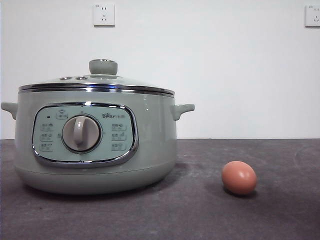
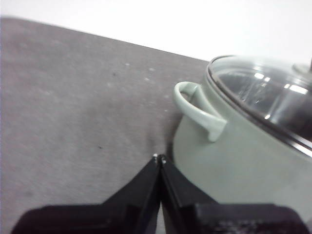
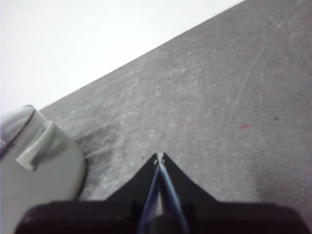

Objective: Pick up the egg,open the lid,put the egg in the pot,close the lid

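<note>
The pale sage-green pot (image 1: 95,140) stands at the left of the grey table, its dial and "Bear" logo facing the front view. The glass lid (image 1: 97,82) with its green knob (image 1: 103,66) rests shut on it. The brown-orange egg (image 1: 239,177) lies on the table to the right of the pot, apart from it. Neither arm shows in the front view. My left gripper (image 2: 159,158) is shut and empty above the table beside the pot's side handle (image 2: 200,113), and the lid (image 2: 263,95) shows there too. My right gripper (image 3: 159,157) is shut and empty near the pot's other handle (image 3: 36,146). The egg is out of both wrist views.
A white wall rises behind the table, with a power socket (image 1: 104,14) above the pot and another socket (image 1: 312,15) at the top right. Bare grey tabletop (image 1: 280,210) lies around the egg.
</note>
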